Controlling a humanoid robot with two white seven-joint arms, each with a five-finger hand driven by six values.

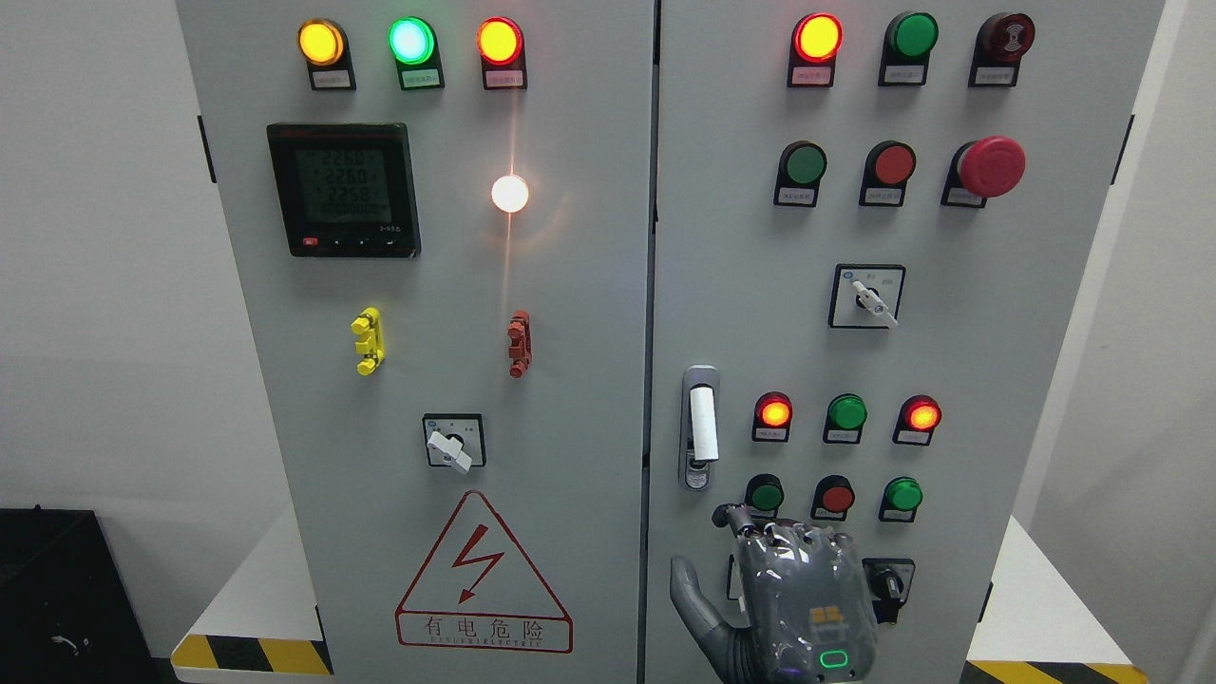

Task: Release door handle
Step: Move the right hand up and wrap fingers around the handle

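Note:
The door handle (pixel 701 426) is a white lever in a silver housing, set at the left edge of the right cabinet door (pixel 988 361). My right hand (pixel 760 560) comes up from the bottom edge, its grey back towards the camera. It hangs below the handle and does not touch it. The thumb (pixel 686 591) is spread out to the left and the fingers point towards the panel, holding nothing. The hand hides part of the lowest row of controls. No left arm shows.
Both grey cabinet doors are shut. The right door carries lit lamps, push buttons (pixel 836 496), a red emergency stop (pixel 991 166) and a rotary switch (pixel 866 296). The left door has a meter (pixel 343 188), a selector (pixel 453 442) and a warning triangle (pixel 483 575).

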